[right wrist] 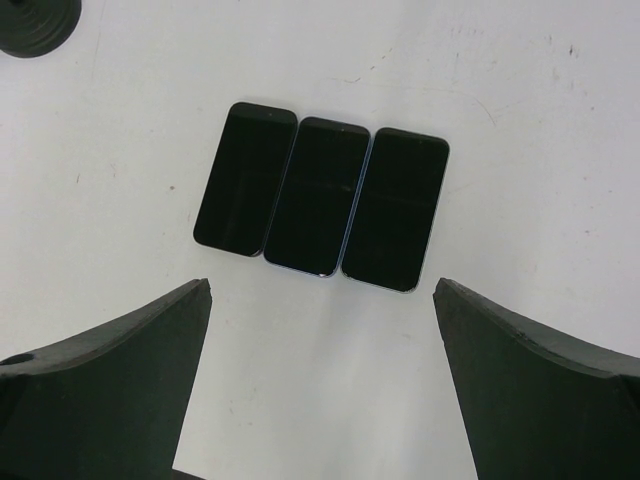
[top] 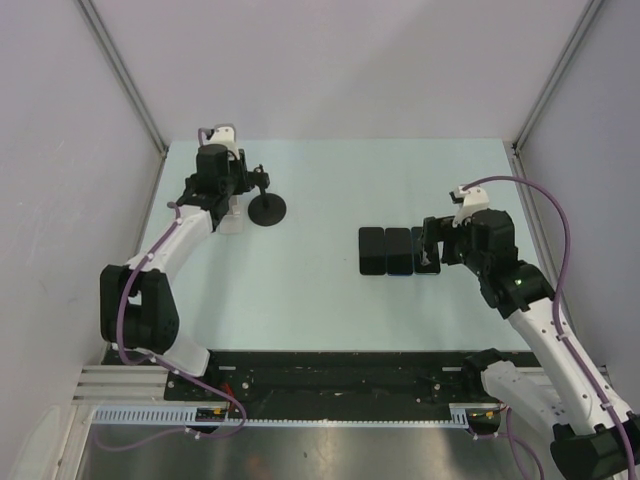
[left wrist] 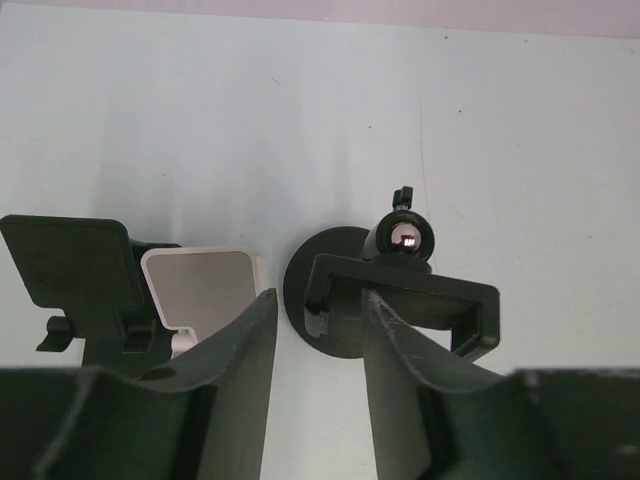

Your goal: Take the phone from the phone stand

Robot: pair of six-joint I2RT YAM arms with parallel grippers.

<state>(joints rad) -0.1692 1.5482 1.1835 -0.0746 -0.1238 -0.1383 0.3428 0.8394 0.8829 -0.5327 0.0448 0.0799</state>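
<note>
Pale table (top: 330, 300): three phones (right wrist: 320, 195) lie flat, touching, just ahead of the wide-open right gripper (right wrist: 322, 288). The left gripper (left wrist: 320, 300) hangs beside the empty stand (left wrist: 425, 295); it grips nothing. A descending right finger could shove neighbouring phones.

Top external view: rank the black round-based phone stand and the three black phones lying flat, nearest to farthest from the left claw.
1. The black round-based phone stand, right beside the left claw, far left of the table.
2. The left black phone, the row's near end.
3. The middle black phone.
4. The right black phone, the row's far end.
</note>
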